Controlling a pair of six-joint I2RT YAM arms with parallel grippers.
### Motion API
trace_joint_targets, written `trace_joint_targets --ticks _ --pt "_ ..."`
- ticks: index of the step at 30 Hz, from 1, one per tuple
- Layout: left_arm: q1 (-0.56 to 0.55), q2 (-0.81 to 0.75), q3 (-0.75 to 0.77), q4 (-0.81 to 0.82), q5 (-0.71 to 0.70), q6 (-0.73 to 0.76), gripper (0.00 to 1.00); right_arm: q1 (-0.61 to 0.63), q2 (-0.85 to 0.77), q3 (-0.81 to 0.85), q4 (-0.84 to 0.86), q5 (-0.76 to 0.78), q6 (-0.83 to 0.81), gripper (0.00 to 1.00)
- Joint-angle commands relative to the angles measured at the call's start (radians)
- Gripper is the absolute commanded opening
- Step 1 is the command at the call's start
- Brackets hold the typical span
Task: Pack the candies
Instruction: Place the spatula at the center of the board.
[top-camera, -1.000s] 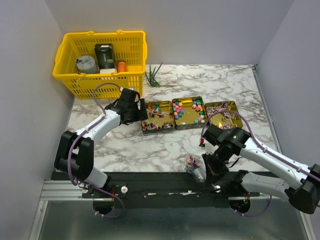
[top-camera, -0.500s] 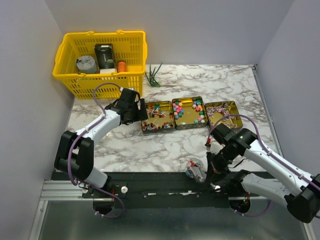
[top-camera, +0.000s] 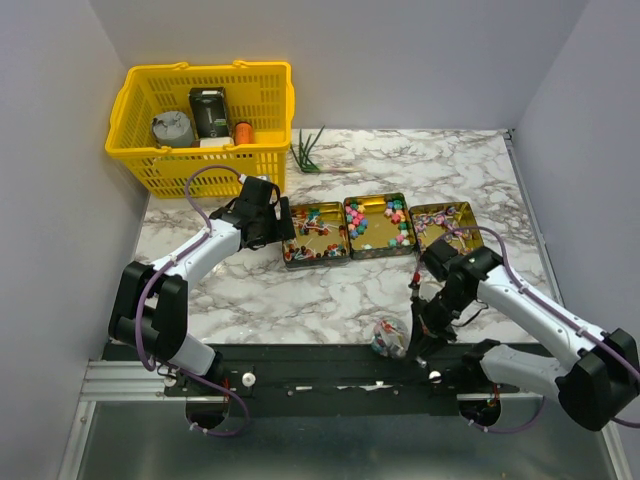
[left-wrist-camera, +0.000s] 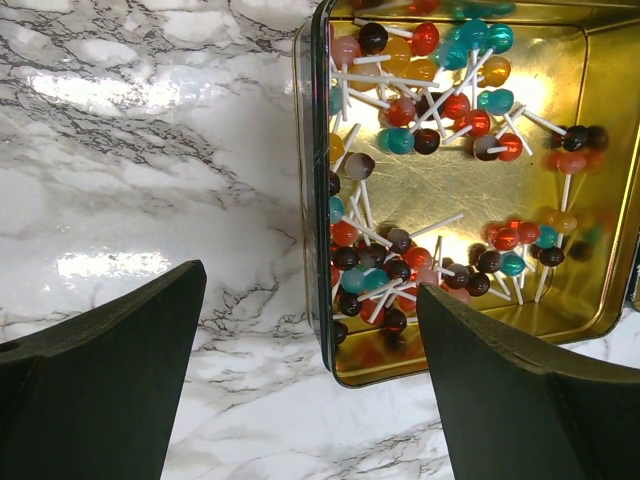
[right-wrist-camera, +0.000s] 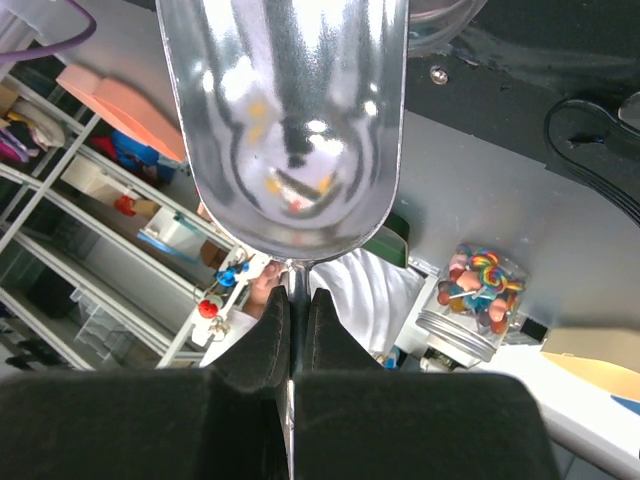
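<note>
Three square gold tins sit mid-table. The left tin (top-camera: 315, 233) (left-wrist-camera: 460, 200) holds small lollipops, the middle tin (top-camera: 378, 223) holds round candies of mixed colours, and the right tin (top-camera: 447, 224) holds purple-striped wrapped ones. My left gripper (top-camera: 282, 228) (left-wrist-camera: 312, 400) is open, its fingers either side of the left tin's near corner. My right gripper (top-camera: 420, 325) (right-wrist-camera: 291, 305) is shut on the handle of a shiny metal scoop (right-wrist-camera: 285, 120) at the table's front edge. In the top view, small coloured pieces show at the scoop's bowl (top-camera: 388, 338). The right wrist view shows the bowl's mirrored surface.
A yellow basket (top-camera: 140, 150) with a few items stands at the back left. A green sprig (top-camera: 308, 152) lies beside it. The black rail (top-camera: 300, 360) runs along the front edge. A lidded jar of lollipops (right-wrist-camera: 478, 295) shows beyond the table.
My right arm has drawn its wrist back toward the tins and turned the scoop at the front edge. The left arm has not moved.
</note>
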Motion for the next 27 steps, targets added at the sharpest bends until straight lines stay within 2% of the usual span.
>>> trace_joint_targets --ticks 1,11,20,27 --pt "0.0 -0.018 0.002 -0.012 -0.034 0.013 0.99 -0.026 0.049 0.002 0.033 0.027 -0.025 0.01" --pt "0.001 -0.018 0.009 -0.018 -0.043 0.018 0.99 -0.079 0.185 0.091 0.113 0.076 -0.062 0.01" --pt "0.001 -0.015 0.014 -0.022 -0.043 0.018 0.99 -0.125 0.293 0.16 0.246 0.069 -0.021 0.01" --pt "0.001 -0.024 0.014 -0.026 -0.052 0.018 0.99 -0.124 0.218 0.097 0.236 -0.039 0.031 0.01"
